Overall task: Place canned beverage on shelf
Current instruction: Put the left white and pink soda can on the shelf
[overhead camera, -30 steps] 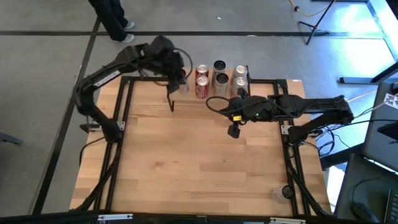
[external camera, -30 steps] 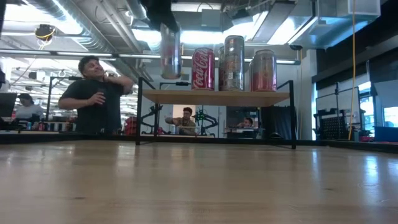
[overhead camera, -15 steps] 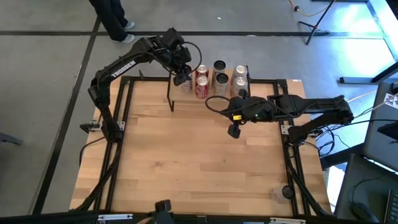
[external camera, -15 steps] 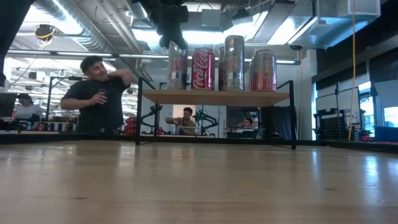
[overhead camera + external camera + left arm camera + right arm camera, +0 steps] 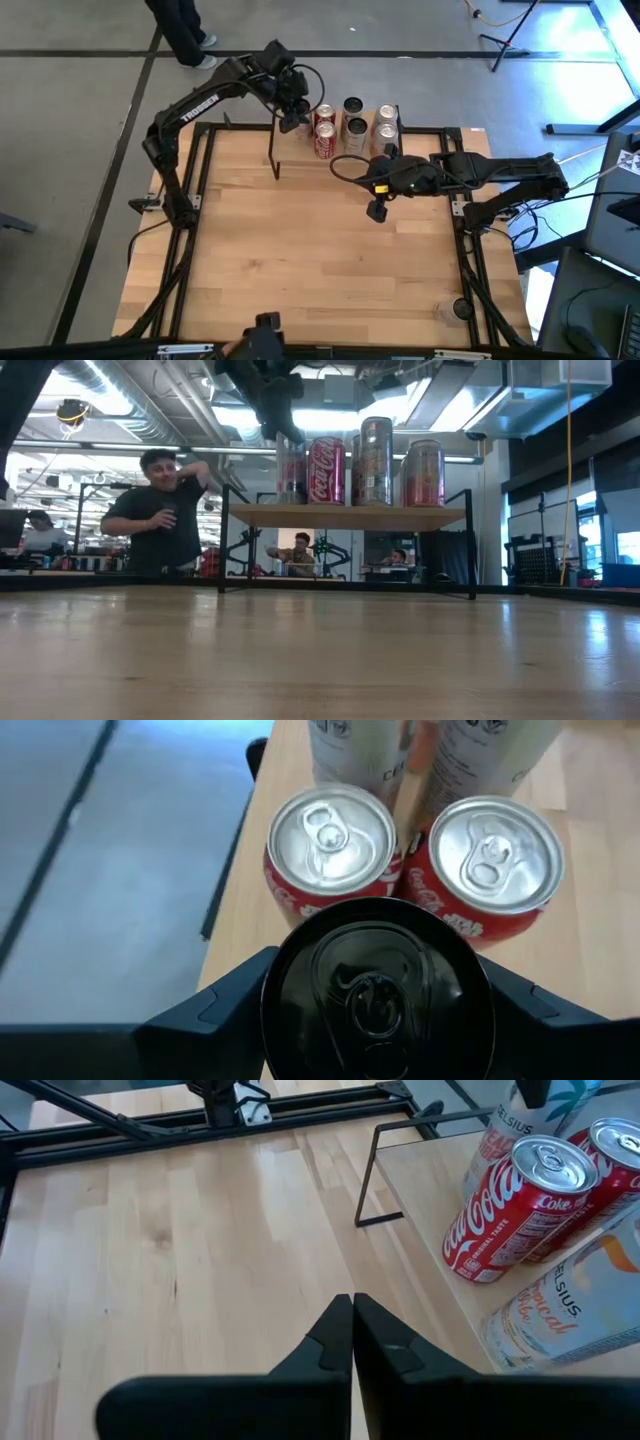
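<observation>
While your left hand is clamped on the dark-topped can at the left end of the shelf, the placement looks nearly finished but not released: in the low view the can stands upright with its base at or just above the board, beside the red cola can, and you cannot tell from here whether it is fully seated. What seems left is to set it down, part the fingers and lift the hand clear. Room is tight on two sides. In the left wrist view two red cans sit just beyond the held one, nearly touching it, so spreading the fingers or drifting further along the shelf risks knocking them. The other side is the shelf's left edge, with its thin black leg dropping to the counter; the can is near that edge, so a nudge outward could tip it off. Straight up looks like the freest way out. Further along, the shelf carries taller pale cans toward its right end. Your right hand waits with fingers pressed together over the counter in front of the shelf's right part, holding nothing and well apart from the left arm's path.
</observation>
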Motion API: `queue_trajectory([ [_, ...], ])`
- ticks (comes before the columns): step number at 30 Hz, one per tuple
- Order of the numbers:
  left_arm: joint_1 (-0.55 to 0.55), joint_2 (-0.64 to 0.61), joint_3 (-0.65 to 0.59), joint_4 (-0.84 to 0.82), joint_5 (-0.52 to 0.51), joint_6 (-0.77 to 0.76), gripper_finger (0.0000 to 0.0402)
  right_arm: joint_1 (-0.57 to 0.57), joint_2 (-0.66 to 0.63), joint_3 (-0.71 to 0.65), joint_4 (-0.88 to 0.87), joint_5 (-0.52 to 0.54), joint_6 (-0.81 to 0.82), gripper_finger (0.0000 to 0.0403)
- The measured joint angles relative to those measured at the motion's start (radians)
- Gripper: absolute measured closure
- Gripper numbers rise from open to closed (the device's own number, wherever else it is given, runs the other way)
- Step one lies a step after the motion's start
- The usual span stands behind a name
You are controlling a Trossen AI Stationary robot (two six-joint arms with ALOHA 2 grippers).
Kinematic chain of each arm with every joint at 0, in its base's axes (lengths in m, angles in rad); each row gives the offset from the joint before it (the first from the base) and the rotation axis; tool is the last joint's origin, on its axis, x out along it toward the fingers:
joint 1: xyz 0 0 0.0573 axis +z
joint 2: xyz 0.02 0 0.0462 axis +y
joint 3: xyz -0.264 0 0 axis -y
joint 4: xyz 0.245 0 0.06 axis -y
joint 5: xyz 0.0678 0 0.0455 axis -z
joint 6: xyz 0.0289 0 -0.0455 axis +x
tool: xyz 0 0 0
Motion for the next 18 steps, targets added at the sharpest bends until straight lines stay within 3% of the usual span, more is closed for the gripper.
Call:
queue_trajectory([
  [18,0.011,0.012,-0.011,-0.007,0.033,-0.020,0.0140,0.000,0.000,0.000,-0.013,0.000,-0.001,0.0400],
])
